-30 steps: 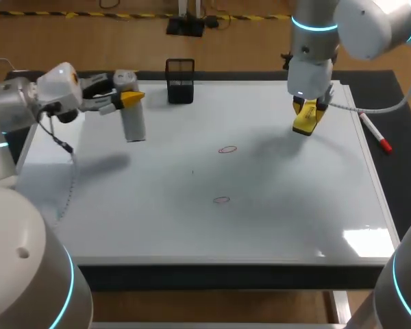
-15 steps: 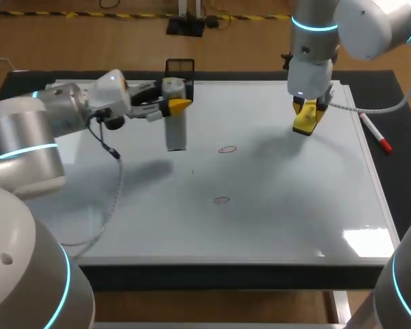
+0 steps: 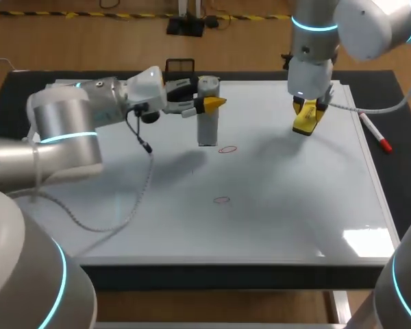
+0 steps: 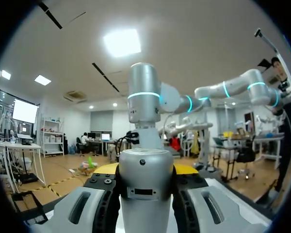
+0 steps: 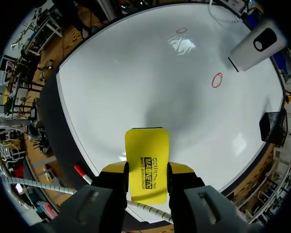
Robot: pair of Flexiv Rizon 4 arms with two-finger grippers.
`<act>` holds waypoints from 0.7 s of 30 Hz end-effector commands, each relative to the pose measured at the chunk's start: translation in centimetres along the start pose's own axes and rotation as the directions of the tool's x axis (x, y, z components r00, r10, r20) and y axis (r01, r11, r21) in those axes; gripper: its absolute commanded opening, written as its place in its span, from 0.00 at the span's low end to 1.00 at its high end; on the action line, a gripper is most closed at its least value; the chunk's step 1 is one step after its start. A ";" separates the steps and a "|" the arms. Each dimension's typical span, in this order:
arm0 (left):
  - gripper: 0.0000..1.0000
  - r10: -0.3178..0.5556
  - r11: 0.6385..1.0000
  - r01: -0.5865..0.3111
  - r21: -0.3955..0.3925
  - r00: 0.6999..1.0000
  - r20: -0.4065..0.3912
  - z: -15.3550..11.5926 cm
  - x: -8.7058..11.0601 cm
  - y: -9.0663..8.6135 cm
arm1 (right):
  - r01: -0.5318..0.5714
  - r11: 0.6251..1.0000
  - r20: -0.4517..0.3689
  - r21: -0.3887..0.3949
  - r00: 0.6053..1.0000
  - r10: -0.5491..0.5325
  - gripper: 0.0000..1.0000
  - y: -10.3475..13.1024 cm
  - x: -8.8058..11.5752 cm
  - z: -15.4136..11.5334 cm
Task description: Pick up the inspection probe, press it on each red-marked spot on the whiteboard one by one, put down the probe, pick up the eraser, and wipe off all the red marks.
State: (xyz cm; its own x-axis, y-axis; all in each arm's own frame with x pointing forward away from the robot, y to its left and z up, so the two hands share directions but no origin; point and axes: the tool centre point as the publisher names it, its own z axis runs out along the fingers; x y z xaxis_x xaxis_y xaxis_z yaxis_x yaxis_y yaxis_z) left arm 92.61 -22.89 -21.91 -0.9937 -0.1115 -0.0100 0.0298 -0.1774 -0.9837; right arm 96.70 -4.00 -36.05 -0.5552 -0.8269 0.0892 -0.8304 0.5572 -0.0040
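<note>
My left gripper (image 3: pixel 207 104) is shut on the grey cylindrical probe (image 3: pixel 207 120), which hangs upright over the whiteboard (image 3: pixel 294 205). The probe's lower end is just left of the upper red mark (image 3: pixel 227 149); a second red mark (image 3: pixel 221 200) lies nearer the front. In the left wrist view the probe (image 4: pixel 145 194) fills the gap between the fingers of the left gripper (image 4: pixel 145 170). My right gripper (image 3: pixel 307 118) hovers over the board's far right part, shut on the yellow eraser (image 3: pixel 305 123). The right wrist view shows the eraser (image 5: pixel 146 150) in the right gripper (image 5: pixel 148 170), with both red marks (image 5: pixel 217 80) and the probe (image 5: pixel 254 46) ahead.
A black mesh holder (image 3: pixel 180 67) stands at the board's far edge, partly behind my left arm. A red marker (image 3: pixel 375 133) lies on the dark mat beside the board's right edge. The black holder (image 5: pixel 271 126) and the marker (image 5: pixel 82 174) also show in the right wrist view.
My left arm has carried the probe rightward from the board's far left corner to beside the upper red mark. The right arm and eraser have kept still.
</note>
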 end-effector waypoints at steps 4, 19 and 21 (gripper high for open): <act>0.00 0.001 1.000 -0.001 0.002 1.000 -0.020 3.7 -0.2 1.5 | 0.001 1.000 -0.002 0.002 1.000 -0.001 0.00 -0.1 0.1 -0.1; 0.00 0.002 1.000 -0.003 -0.031 1.000 -0.025 5.1 -0.7 4.3 | 0.001 1.000 -0.002 0.002 1.000 -0.001 0.00 -0.1 0.1 -0.1; 0.00 0.003 0.999 -0.004 -0.032 1.000 -0.022 5.0 -0.7 4.5 | 0.001 1.000 -0.002 0.002 1.000 -0.001 0.00 -0.1 0.1 -0.1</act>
State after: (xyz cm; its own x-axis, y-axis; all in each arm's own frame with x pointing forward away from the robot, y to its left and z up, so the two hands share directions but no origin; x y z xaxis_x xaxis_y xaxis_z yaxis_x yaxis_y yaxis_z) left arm 93.77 -28.26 -25.09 -0.9957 -0.0914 -0.0157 0.0282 -0.1374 -0.9901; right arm 96.70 -4.01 -36.04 -0.5553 -0.8269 0.0891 -0.8304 0.5572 -0.0041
